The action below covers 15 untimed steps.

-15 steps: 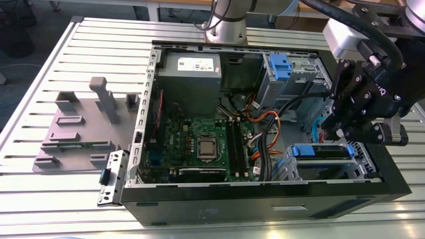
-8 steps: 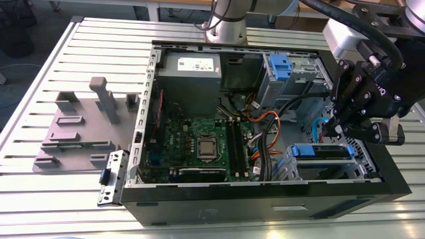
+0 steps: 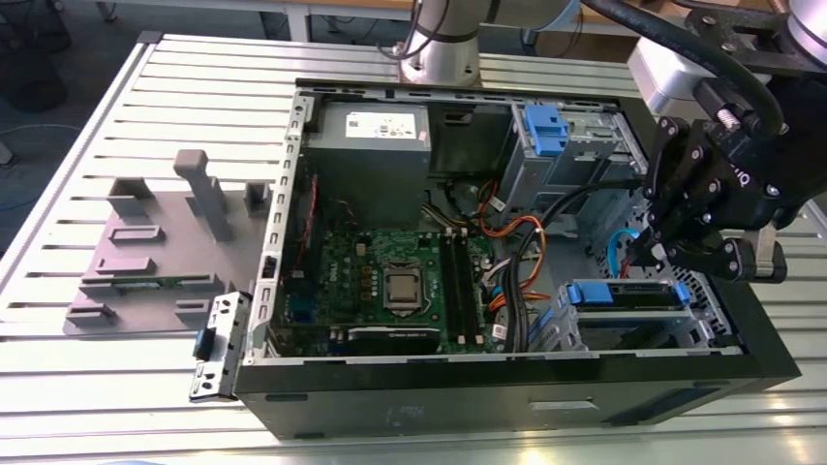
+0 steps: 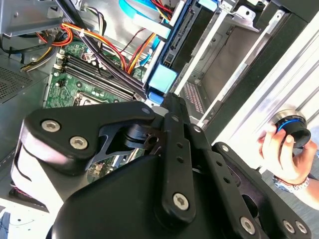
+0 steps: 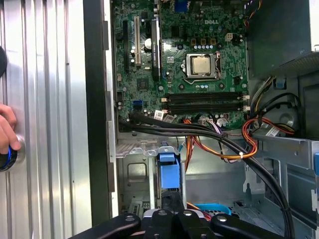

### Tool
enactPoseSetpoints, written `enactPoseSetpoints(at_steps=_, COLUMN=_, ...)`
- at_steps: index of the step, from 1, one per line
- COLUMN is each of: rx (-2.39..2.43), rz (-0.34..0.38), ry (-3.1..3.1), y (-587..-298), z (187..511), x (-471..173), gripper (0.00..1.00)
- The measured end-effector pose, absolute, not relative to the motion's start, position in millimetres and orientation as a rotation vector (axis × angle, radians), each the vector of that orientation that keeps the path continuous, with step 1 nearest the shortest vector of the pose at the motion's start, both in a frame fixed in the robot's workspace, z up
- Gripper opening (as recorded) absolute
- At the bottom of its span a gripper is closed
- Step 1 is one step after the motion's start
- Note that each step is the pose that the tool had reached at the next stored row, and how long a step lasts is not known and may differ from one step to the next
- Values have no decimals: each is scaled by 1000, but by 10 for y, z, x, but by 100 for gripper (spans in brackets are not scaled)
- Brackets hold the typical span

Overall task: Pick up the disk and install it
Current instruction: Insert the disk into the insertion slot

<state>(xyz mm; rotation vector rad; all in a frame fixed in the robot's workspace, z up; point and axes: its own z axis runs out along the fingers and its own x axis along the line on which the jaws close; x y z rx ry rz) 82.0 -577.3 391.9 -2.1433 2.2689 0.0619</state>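
Note:
The disk (image 3: 627,294) lies in the drive bay at the case's front corner, on the exterior view's right, with blue rails on both ends. My black gripper (image 3: 657,260) hangs just above the disk's far end, fingers shut together with nothing seen between them. In the second wrist view the gripper (image 4: 167,101) tips sit right at the disk's light blue end tab (image 4: 162,79); whether they touch it I cannot tell. In the first wrist view the gripper (image 5: 172,205) is just below the disk's blue tab (image 5: 168,169) seated in its metal bay.
The open computer case (image 3: 278,291) holds a green motherboard (image 3: 394,281), a grey power-supply box (image 3: 368,136), orange and black cables (image 3: 517,232) and an upper bay with a blue latch (image 3: 543,131). A grey fixture (image 3: 155,252) sits on the slatted table. A person's hand (image 4: 281,147) grips a knob beside the case.

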Motion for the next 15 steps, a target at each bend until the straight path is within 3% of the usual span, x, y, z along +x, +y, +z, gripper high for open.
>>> enactPoseSetpoints(at_steps=15, rx=-2144, rz=62, ry=2269, y=-5773, z=3814, x=844, gripper=11)
